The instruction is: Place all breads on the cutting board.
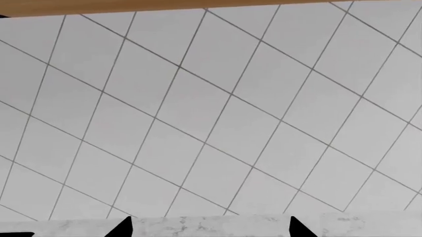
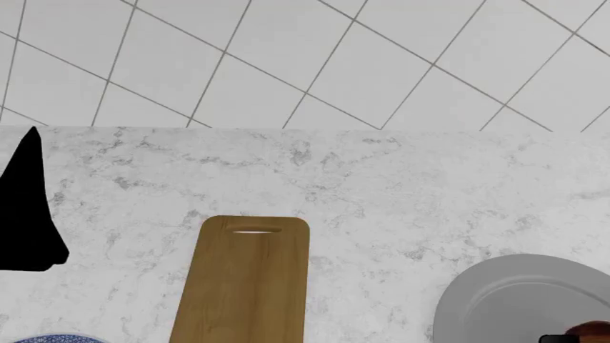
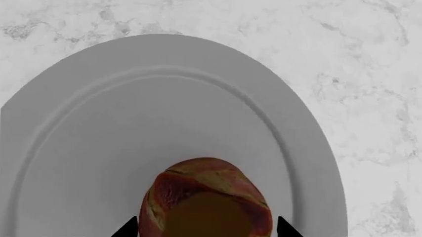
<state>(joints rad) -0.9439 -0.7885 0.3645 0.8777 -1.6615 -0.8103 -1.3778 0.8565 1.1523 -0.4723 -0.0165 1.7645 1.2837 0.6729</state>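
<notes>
A dark reddish-brown glossy bread (image 3: 205,200) rests on the grey plate (image 3: 99,123). My right gripper (image 3: 205,228) straddles it, open, with one black fingertip on each side and a thin sliver of plate showing between each tip and the crust. In the head view only an edge of this bread (image 2: 593,329) shows at the bottom right. The tan wooden cutting board (image 2: 244,286) lies bare on the marble counter, slot handle toward the wall. My left gripper (image 1: 211,228) is open and holds nothing, facing the tiled wall; it appears as a black shape (image 2: 28,207) left of the board.
The grey plate (image 2: 505,300) sits right of the board. A blue-and-white patterned plate (image 2: 48,339) peeks in at the bottom left. A white tiled wall (image 2: 305,57) bounds the marble counter (image 2: 401,186) at the back.
</notes>
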